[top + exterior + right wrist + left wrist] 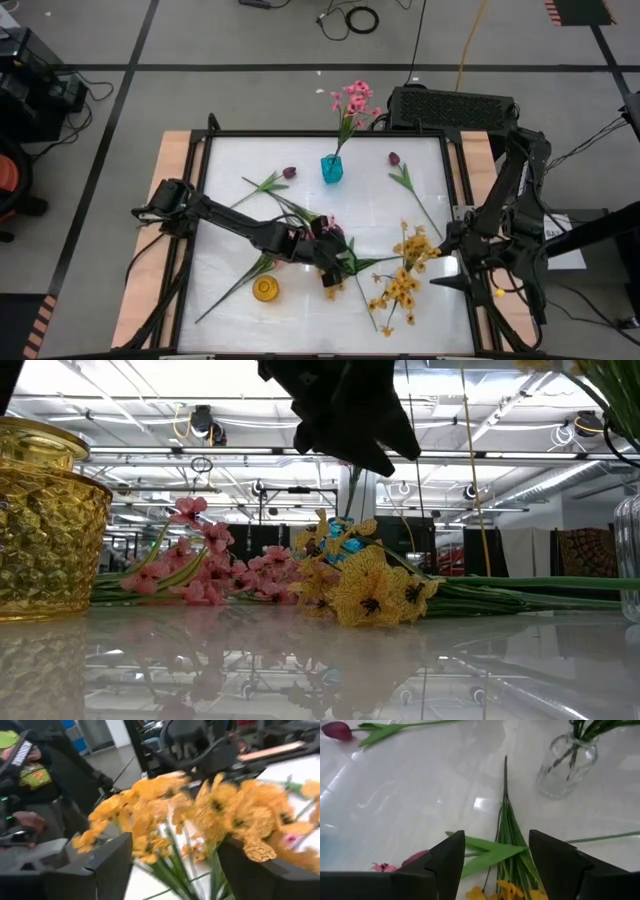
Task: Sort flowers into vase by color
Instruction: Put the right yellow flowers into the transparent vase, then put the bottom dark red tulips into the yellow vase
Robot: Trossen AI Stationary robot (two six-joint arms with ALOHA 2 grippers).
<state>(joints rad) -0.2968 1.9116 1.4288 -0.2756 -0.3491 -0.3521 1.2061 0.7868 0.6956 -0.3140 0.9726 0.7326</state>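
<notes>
Yellow blossom sprays [200, 815] on green stems between right gripper's [175, 865] parted fingers

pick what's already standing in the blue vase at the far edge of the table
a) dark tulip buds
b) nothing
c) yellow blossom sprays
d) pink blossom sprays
d: in the high view the blue vase holds an upright spray of pink flowers, while some yellow sprays and both dark tulips lie flat on the table.

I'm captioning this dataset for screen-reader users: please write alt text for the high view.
Seen from above, the left gripper hovers open over loose yellow flowers on a white table. Pink flowers stand in a blue vase; the right gripper waits, open, at the table's edge.
</notes>
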